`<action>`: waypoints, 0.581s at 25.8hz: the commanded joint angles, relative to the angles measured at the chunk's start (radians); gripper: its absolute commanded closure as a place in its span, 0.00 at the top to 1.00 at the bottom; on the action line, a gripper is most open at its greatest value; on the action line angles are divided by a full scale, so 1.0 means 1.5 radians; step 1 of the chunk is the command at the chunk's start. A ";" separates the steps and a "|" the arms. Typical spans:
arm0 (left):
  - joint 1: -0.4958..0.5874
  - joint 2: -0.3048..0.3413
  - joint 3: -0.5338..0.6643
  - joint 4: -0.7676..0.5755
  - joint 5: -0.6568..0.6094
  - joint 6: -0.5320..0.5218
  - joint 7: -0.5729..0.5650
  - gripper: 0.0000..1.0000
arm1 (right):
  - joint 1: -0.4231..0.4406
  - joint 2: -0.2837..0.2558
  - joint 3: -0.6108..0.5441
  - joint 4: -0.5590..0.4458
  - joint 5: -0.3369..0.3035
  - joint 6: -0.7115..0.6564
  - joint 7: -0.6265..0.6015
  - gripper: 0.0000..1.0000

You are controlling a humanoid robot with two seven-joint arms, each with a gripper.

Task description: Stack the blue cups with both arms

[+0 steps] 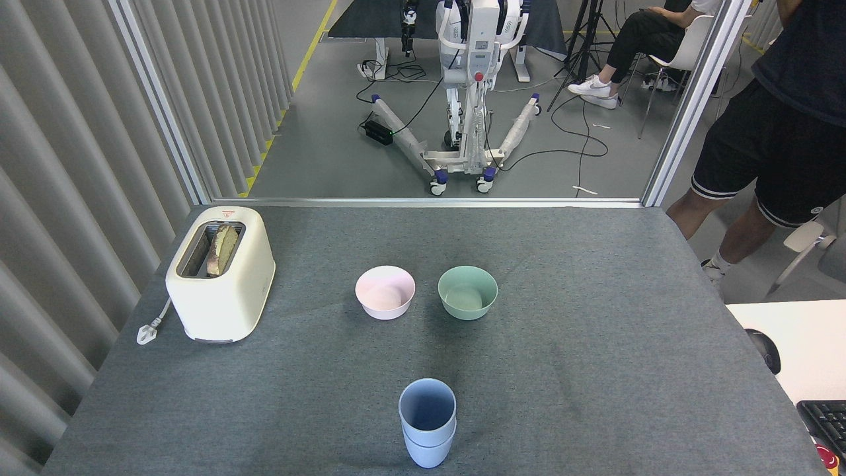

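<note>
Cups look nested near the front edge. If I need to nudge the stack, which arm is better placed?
Neither, by this view: no gripper shows. The cups stand stacked, upright, about mid-table, favouring no side. Nothing more seems needed.

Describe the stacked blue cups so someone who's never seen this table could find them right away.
Start at the grey cloth-covered table, with the cream toaster at its left. Near the middle sit a pink bowl and a mint-green bowl, and in front of them, at the near edge, stand the blue cups. They are pale blue, nested one inside the other, and taller and narrower than the bowls.
</note>
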 commanded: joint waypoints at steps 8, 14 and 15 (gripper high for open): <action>0.005 0.006 0.000 -0.041 0.113 -0.009 -0.008 1.00 | 0.009 0.000 0.005 0.004 -0.005 -0.026 -0.017 1.00; 0.007 0.023 0.001 -0.056 0.110 -0.008 -0.007 1.00 | 0.009 0.000 -0.015 -0.003 -0.006 -0.025 -0.014 1.00; 0.008 0.025 0.001 -0.056 0.110 -0.008 -0.007 1.00 | 0.009 0.000 -0.015 -0.004 -0.006 -0.025 -0.014 1.00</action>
